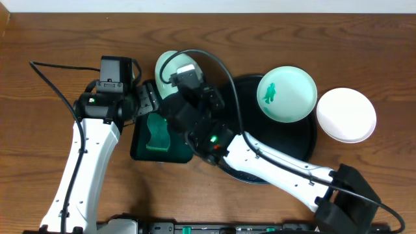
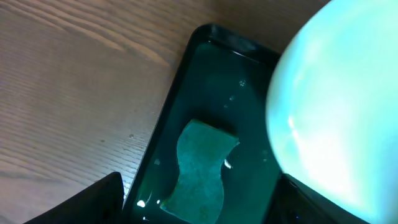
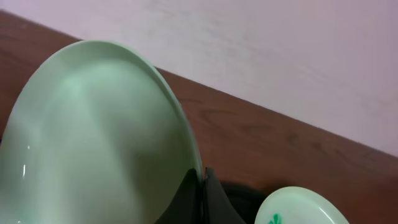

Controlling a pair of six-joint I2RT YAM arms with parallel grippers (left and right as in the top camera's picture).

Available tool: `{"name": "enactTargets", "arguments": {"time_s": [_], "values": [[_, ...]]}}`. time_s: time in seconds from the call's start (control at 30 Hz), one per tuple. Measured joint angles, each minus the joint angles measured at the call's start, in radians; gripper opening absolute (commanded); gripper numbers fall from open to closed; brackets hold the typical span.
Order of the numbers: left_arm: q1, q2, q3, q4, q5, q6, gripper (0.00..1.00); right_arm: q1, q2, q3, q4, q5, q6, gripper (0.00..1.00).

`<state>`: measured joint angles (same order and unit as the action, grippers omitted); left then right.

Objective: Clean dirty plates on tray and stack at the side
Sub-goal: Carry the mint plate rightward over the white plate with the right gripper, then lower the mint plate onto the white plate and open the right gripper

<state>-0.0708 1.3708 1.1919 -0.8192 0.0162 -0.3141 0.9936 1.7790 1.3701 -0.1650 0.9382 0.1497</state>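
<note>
Overhead showed the right pincer [image 1: 174, 75] clamped on the held plate [image 1: 166, 63] above the green tray [image 1: 138, 153]. To its right the smeared plate [image 1: 286, 93] sat on the black tray [image 1: 292, 140], with the white plate [image 1: 346, 115] farther right on the table. Left wrist showed the left pincer [image 2: 199, 211] spread wide and empty over the sponge [image 2: 200, 171]. Right wrist showed fingers [image 3: 217, 205] pinching the plate's rim. Judging from this, one plate was done and two remained.

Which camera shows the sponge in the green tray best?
Left wrist: the sponge lies large and unobstructed in the green tray. Overhead shows it only small. Right wrist misses it.
</note>
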Motion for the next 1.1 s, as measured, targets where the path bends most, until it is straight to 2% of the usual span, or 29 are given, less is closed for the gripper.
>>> {"name": "enactTargets", "arguments": {"time_s": [0.17, 0.47, 0.73, 1.1], "values": [[0.000, 0.000, 0.000, 0.000, 0.000, 0.000, 0.79, -0.061, -0.078, 0.000, -0.042, -0.042, 0.060, 0.01], [0.000, 0.000, 0.000, 0.000, 0.000, 0.000, 0.79, -0.331, -0.340, 0.003, -0.327, -0.245, 0.269, 0.01], [0.000, 0.000, 0.000, 0.000, 0.000, 0.000, 0.79, -0.662, -0.369, 0.003, -0.562, -0.376, 0.325, 0.01], [0.000, 0.000, 0.000, 0.000, 0.000, 0.000, 0.79, -1.050, -0.369, 0.003, -0.744, -0.470, 0.348, 0.02]]}}
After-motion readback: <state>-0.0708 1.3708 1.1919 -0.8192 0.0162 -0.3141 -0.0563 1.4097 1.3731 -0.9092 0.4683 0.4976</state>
